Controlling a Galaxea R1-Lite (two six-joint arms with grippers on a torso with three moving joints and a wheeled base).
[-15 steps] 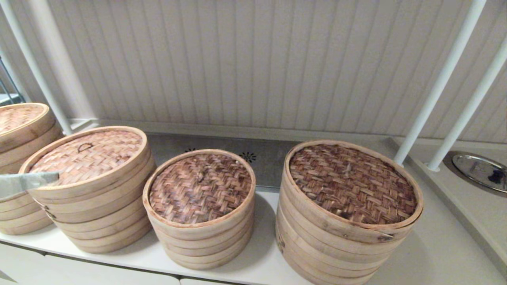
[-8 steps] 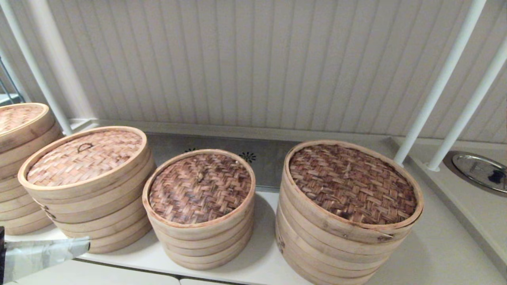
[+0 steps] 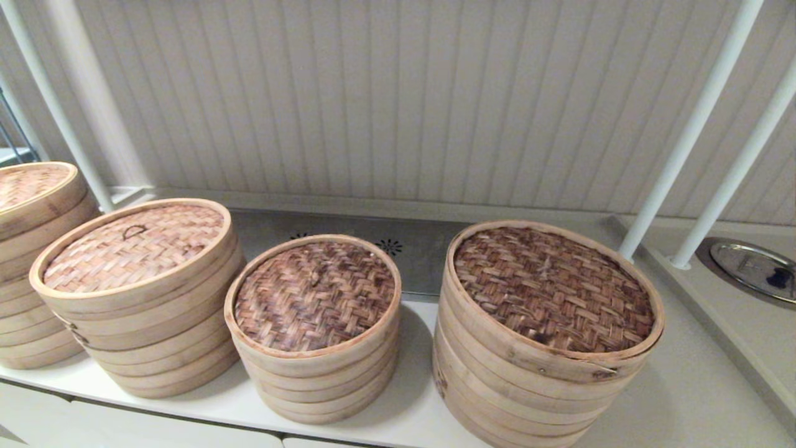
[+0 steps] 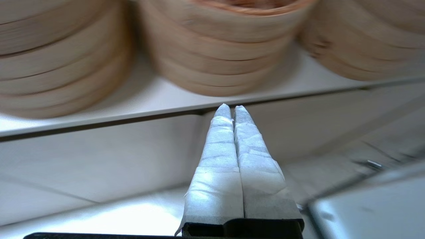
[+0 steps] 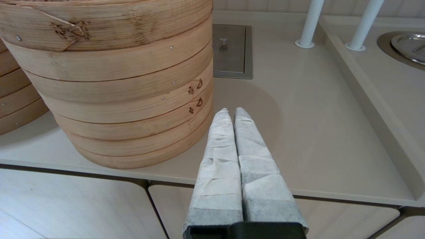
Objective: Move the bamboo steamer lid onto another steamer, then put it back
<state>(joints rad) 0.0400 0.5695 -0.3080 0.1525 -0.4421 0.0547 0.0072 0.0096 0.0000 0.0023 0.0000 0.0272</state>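
Observation:
The bamboo steamer lid (image 3: 134, 249), light tan weave with a small dark loop handle, rests on the second stack from the left. To its right stands the smallest steamer (image 3: 314, 298) with its dark mottled woven top. Neither gripper appears in the head view. My left gripper (image 4: 231, 108) is shut and empty, hanging below the counter's front edge in front of the steamers. My right gripper (image 5: 231, 111) is shut and empty, low over the counter edge beside the wide dark-weave steamer (image 5: 109, 79).
A wide, tall dark-weave steamer (image 3: 550, 323) stands at right, and another stack (image 3: 28, 205) at far left. Two white poles (image 3: 690, 130) rise at the back right, near a metal dish (image 3: 755, 267). A metal hatch (image 5: 231, 49) lies in the counter behind the steamers.
My left gripper dropped from beside the tan lid's stack, down past the counter's front edge, and out of the head view. The steamers have not moved.

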